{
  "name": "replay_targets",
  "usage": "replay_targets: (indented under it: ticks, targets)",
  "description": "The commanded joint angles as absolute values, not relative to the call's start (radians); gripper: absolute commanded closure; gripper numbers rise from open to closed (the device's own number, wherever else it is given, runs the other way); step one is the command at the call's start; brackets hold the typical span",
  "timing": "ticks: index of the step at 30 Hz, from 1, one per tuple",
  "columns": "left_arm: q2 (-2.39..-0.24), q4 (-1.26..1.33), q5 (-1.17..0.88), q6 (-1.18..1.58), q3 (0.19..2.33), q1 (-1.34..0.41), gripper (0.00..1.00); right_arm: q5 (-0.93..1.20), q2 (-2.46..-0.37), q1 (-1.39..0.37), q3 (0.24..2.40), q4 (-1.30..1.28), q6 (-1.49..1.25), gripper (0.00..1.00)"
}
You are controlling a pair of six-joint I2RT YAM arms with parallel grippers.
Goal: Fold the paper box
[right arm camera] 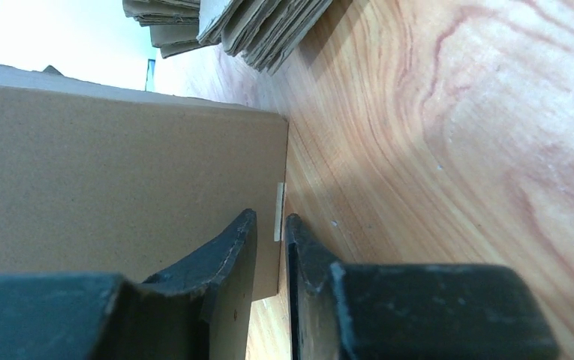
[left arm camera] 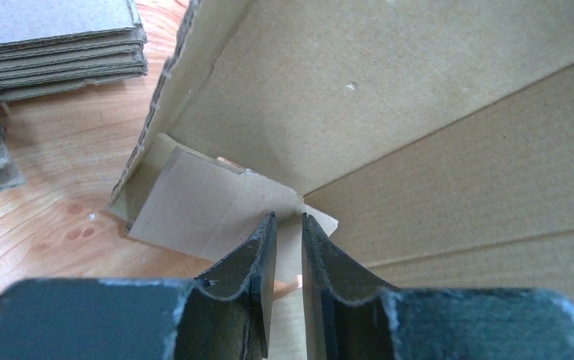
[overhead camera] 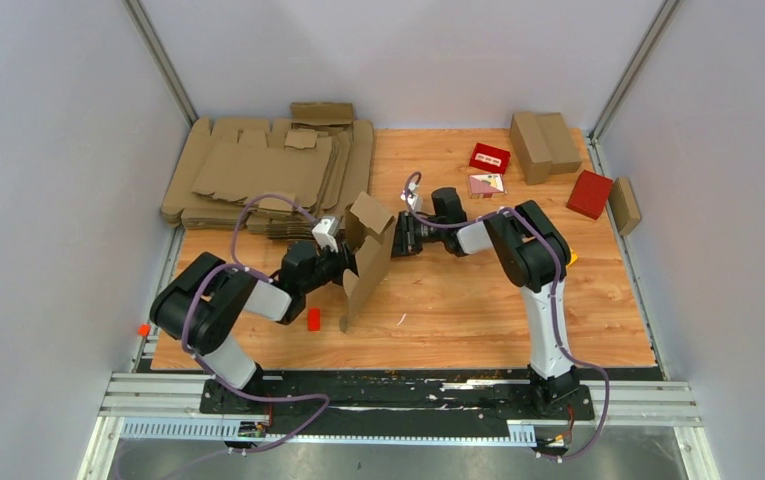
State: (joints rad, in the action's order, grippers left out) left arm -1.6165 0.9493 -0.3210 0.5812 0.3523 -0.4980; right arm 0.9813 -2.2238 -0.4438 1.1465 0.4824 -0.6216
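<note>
Brown corrugated cardboard, half folded, stands on edge at the centre of the overhead view: this is the paper box (overhead camera: 368, 270), one panel upright and a flap tipped open at its top. It is propped on the wooden table (overhead camera: 478, 300) between the two arms.

The left gripper (left arm camera: 289, 225) comes at it from the left of the frame. In its wrist view the dark fingers (left arm camera: 257, 255) stand almost together, over a thin cardboard flap, with the inside walls of the box filling the upper right. The right gripper (right arm camera: 271, 217) reaches in from the right. Its fingers (right arm camera: 235, 244) are nearly closed at the edge of a flat panel, one in front of the face and one just past the edge.

A small red block (overhead camera: 313, 318) lies on the table just left of the box's lower corner. A stack of flat cardboard sheets (overhead camera: 268, 175) fills the upper left. In the upper right sit two folded brown boxes (overhead camera: 543, 145), a red box (overhead camera: 490, 157) and a larger red box (overhead camera: 590, 193).
</note>
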Motion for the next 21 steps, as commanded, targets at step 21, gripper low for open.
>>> replay_targets:
  ticks: [21]
  targets:
    - [-1.457,0.552,-0.243,0.444,0.471,-0.508,0.60,0.877,-2.169,-0.462,1.204,0.353,-0.482,0.77]
